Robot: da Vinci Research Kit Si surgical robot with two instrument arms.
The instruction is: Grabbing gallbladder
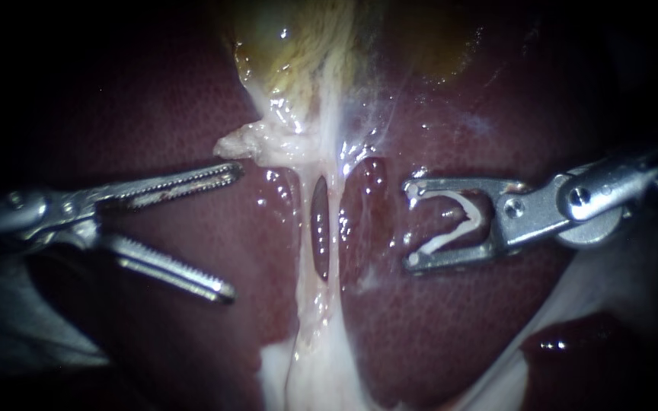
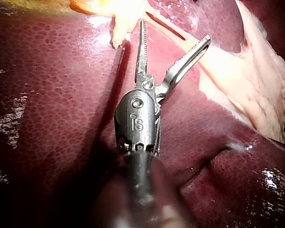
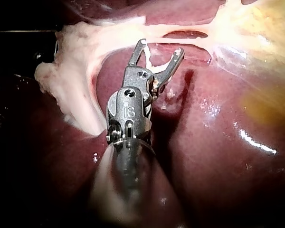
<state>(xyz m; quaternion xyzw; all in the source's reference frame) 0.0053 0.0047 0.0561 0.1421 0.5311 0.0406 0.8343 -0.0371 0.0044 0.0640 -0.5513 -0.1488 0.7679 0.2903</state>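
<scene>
At the top of the endoscope view, the yellow-green gallbladder [image 1: 298,46] lies on the dark red liver [image 1: 436,327], and a pale strand of tissue [image 1: 321,304] runs down from it through the middle. Left of that strand, the left instrument [image 1: 230,232] hangs with its end effector spread wide, holding nothing. Its upper toothed tip sits just beside a pale lump [image 1: 249,143] below the gallbladder. Right of the strand, the right instrument [image 1: 410,224] carries a white clip [image 1: 462,217] inside its end effector, clear of the strand.
</scene>
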